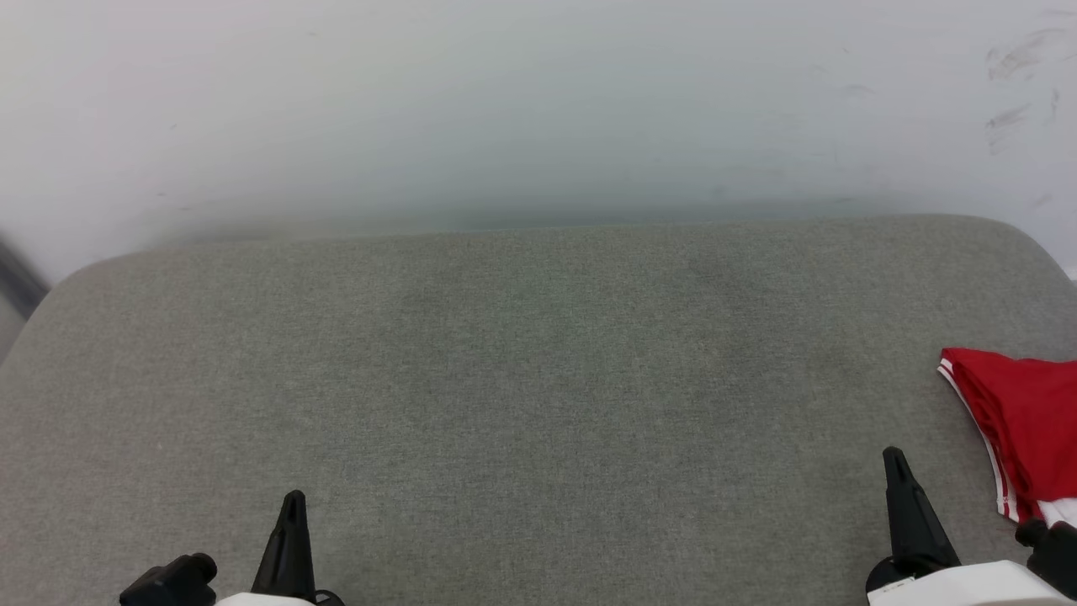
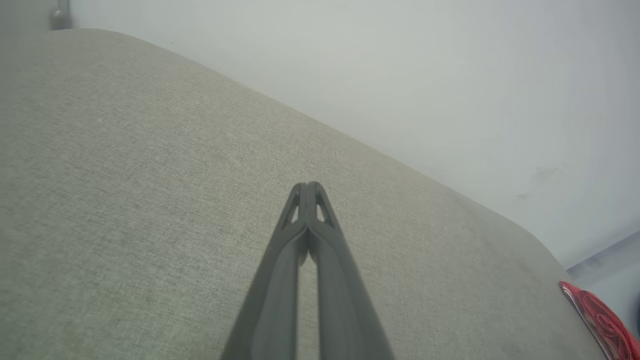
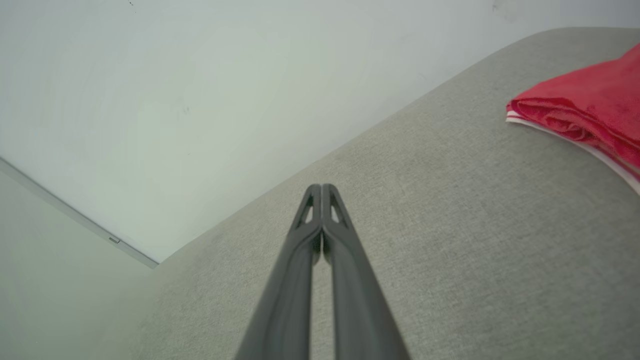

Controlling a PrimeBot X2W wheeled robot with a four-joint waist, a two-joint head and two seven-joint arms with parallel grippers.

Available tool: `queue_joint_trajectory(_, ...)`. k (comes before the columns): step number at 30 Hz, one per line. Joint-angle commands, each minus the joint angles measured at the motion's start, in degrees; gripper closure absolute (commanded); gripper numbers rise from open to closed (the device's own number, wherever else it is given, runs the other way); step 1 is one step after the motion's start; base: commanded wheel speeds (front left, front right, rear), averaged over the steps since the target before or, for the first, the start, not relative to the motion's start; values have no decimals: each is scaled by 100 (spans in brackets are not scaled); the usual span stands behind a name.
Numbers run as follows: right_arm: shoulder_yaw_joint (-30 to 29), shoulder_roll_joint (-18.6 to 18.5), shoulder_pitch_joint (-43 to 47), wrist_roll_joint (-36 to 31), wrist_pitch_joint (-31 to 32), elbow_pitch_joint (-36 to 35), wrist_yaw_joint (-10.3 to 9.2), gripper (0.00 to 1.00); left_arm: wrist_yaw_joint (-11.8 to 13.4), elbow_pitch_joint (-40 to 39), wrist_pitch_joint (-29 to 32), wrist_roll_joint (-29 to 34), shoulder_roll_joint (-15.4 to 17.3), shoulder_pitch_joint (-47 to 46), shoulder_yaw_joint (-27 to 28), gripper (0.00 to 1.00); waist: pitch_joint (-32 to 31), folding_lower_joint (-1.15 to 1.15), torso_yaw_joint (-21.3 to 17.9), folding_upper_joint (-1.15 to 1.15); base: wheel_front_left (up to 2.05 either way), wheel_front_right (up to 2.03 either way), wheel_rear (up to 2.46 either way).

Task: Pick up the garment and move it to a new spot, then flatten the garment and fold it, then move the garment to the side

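While the red garment (image 1: 1028, 414) lies folded on the worktop (image 1: 505, 379), the left claw (image 2: 308, 187) and right claw (image 3: 321, 188) are clenched empty.

A grey woven worktop (image 1: 505, 379) spreads across the head view, its far corners rounded. Right behind it stands a pale wall (image 1: 505, 101), and there are dark scuffs (image 1: 1018, 59) up at the wall's top right. A dark strip (image 1: 17, 282) slants in at the left edge, too blurred to name. In the left wrist view a small grey object (image 2: 60, 15) sits beyond the worktop's far corner, unclear. In the right wrist view a thin line (image 3: 75, 215) runs diagonally across the wall.
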Motion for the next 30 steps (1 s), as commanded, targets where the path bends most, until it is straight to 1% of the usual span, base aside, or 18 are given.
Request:
queue_joint_trajectory(1,-18,-58,-177,269,49,-40,-1,100,-50,-13,44,-285,43,-178,34,100,4,0,0,0,0,0,0)
queue_joint_trajectory(4,-26,-65,-223,527,107,-17,-1,100,-91,45,101,-572,53,-242,44,100,10,0,-1,0,0,0,0)
queue_joint_trajectory(5,-26,-65,-223,527,107,-17,-1,100,-91,45,101,-572,53,-242,44,100,10,0,-1,0,0,0,0)
queue_joint_trajectory(6,-32,-69,-245,691,147,1,-1,100,-114,84,136,-759,59,-285,52,100,15,0,-2,0,0,0,0)
queue_joint_trajectory(8,-38,-72,-276,855,187,18,-1,100,-137,114,172,-940,66,-328,60,100,20,0,-2,0,0,0,0)
queue_joint_trajectory(9,-38,-72,-276,855,187,18,-1,100,-137,114,172,-940,66,-328,60,100,20,0,-2,0,0,0,0)
queue_joint_trajectory(30,-108,-92,-542,2353,561,169,-1,100,-355,402,533,-2608,99,-691,161,100,67,0,-8,0,0,0,0)
